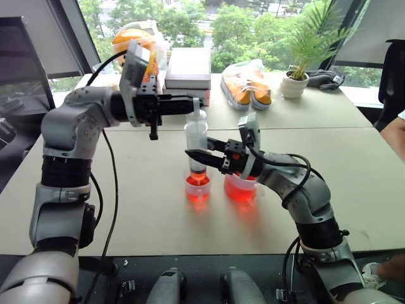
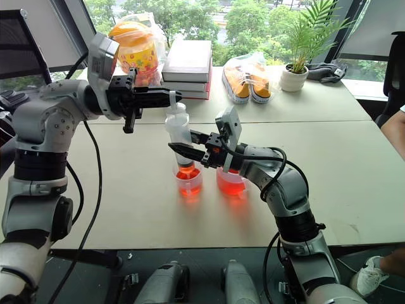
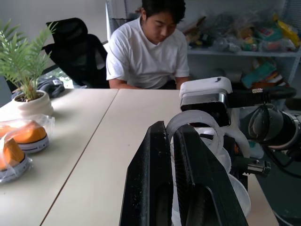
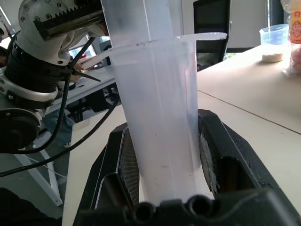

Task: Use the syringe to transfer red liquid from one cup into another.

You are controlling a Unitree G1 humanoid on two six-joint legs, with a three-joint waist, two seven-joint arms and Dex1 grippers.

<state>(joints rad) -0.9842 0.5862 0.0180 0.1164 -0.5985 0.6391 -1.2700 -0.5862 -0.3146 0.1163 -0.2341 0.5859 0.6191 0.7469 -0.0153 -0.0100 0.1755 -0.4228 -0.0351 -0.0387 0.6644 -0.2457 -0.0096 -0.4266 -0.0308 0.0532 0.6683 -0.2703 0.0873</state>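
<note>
Pale desk (image 1: 158,209), broad, carrying everything. At its far edge behind the syringe: a stack of books (image 1: 188,71), bagged orange shoes (image 1: 248,85), a yellow-orange container in plastic (image 2: 134,45), a potted palm (image 1: 296,79) in a white pot. Person in a white shirt (image 3: 148,54) seated across the desk, a black office chair (image 3: 77,52) alongside.

Near the desk's middle, upright: the syringe (image 1: 196,136), clear barrel, tip dipped down into the small cup (image 1: 197,188). Small cup standing directly under the syringe, red liquid (image 1: 197,180) in its bottom. Just beside it, toward the right arm: the handled beaker (image 1: 240,188), also holding red liquid, its upper rim partly hidden behind the right gripper.

Right tool (image 1: 193,155) reaching in level from the beaker side, clamped on the lower barrel of the syringe just above the small cup; barrel pinched between both black fingers (image 4: 221,155). Left tool (image 1: 193,104) level at the syringe's top, closed tight, fingers (image 3: 150,188) pressed through the white ring of the plunger (image 3: 195,127).
</note>
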